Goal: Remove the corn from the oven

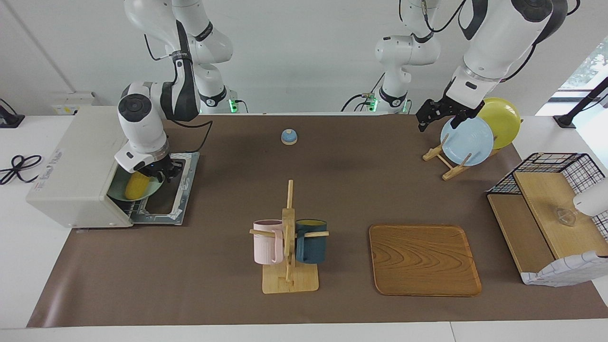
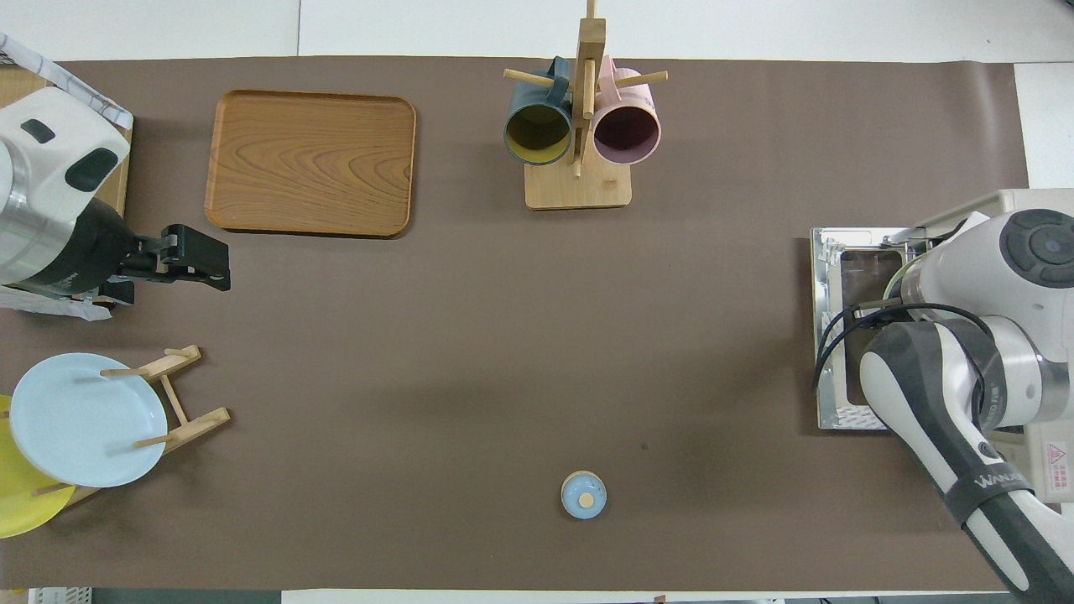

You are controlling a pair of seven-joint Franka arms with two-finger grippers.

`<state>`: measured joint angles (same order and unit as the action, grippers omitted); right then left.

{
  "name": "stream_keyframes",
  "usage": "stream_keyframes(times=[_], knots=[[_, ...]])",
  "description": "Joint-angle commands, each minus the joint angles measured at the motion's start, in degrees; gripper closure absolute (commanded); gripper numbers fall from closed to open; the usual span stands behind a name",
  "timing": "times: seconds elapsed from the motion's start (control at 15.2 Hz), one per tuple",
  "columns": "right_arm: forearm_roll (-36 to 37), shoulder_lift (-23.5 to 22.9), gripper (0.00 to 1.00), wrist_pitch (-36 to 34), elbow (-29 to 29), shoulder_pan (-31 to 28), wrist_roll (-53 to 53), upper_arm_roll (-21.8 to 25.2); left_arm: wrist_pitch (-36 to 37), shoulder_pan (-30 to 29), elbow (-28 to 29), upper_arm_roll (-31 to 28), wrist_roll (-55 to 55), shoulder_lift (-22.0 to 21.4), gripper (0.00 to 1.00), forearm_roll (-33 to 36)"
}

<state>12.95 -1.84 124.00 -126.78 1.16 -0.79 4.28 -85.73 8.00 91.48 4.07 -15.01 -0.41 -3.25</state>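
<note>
Nearest our bases, our right gripper (image 1: 153, 172) reaches into the mouth of the off-white boxy toaster oven (image 1: 71, 166), whose door lies folded flat. Its fingers appear to be closing on the rim of the pale green plate that holds the bright yellow bumpy corn cob (image 1: 136, 185) on the oven's rack. We should lift gently, keep the cob clear of the opening's top edge, then draw it out over the door. Our left gripper (image 1: 441, 113) waits, jaws open, over the table between the wooden tray and the wooden rack of blue and yellow plates (image 1: 467, 140). The oven's top carries printed lettering we cannot read; our right arm's sleeve reads "WANA…".
</note>
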Motion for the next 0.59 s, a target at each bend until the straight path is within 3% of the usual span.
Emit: stream_keyframes(times=[0.0,0.53], knots=[[1.28,1.84,1.0,0.55,-1.81,0.16,0.96,-0.32,-0.76,0.26,0.8,-0.03,-0.02,-0.82,0.0,1.06],[1.37,-0.88,1.0,-13.94,9.88,10.95,-4.02,-0.41,-0.76,-0.09,0.8,-0.03,0.5,-0.82,0.0,0.79]])
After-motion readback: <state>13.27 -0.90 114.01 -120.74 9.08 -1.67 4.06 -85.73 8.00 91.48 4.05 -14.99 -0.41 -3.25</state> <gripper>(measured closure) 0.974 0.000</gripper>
